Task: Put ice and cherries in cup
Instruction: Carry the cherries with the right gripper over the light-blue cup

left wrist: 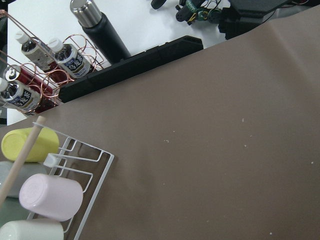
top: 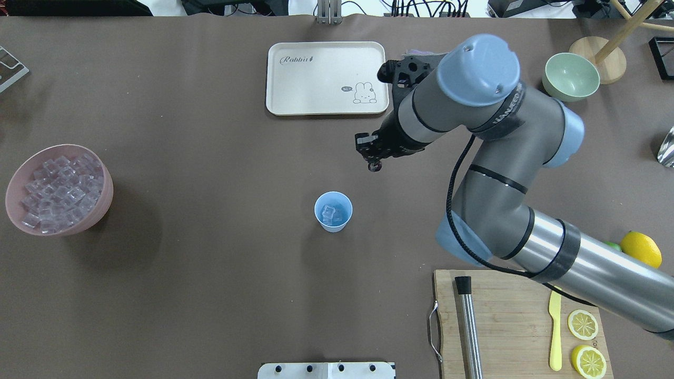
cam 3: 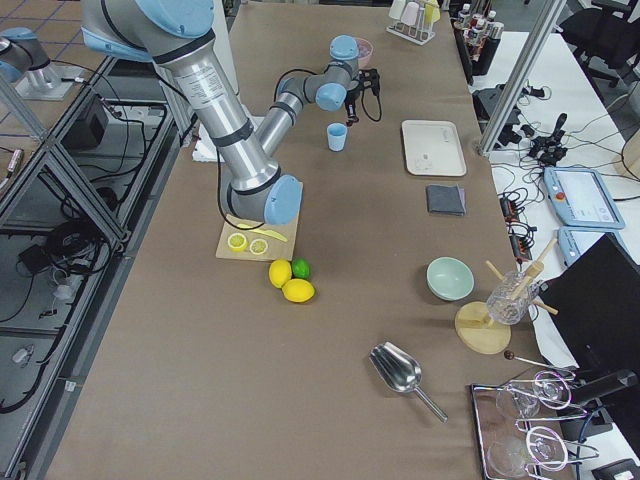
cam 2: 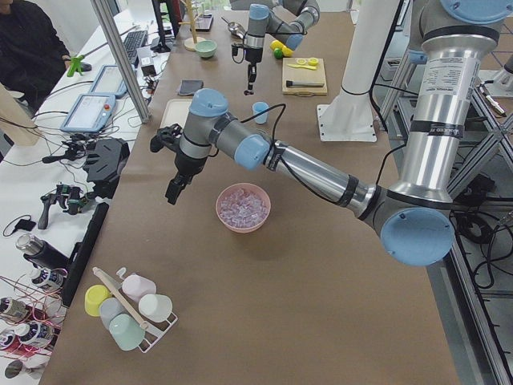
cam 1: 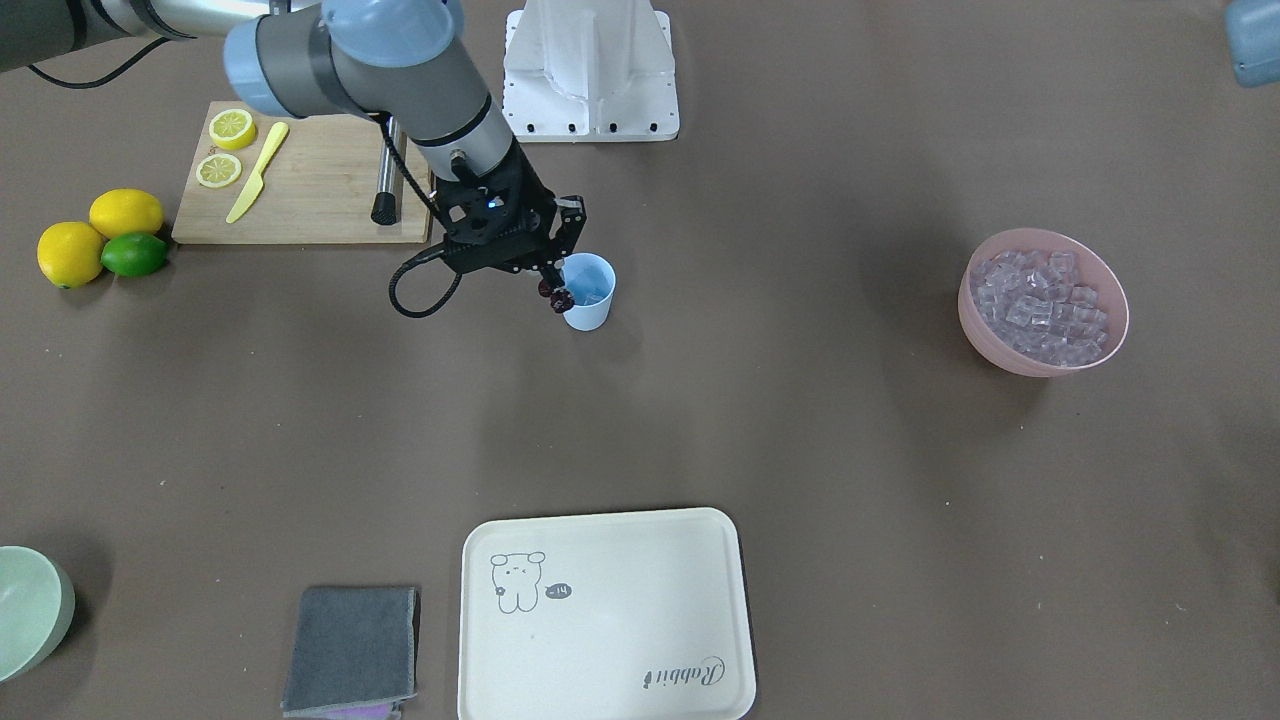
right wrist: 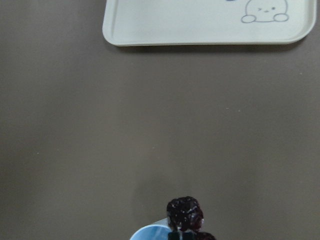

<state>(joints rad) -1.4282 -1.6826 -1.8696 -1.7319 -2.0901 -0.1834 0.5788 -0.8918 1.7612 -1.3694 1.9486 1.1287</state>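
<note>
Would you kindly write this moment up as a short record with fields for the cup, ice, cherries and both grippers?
cup: light blue, upright on the table
ice: some cubes in the cup; many more heaped in the pink bowl
cherries: held in the air near the cup, not yet in it
right gripper: shut on the cherries
left gripper: raised beside the pink bowl; open or shut cannot be told

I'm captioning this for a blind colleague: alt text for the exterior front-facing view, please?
The right gripper holds the cherries above the edge of the light blue cup mid-table. A pink bowl of ice cubes stands well apart.
</note>
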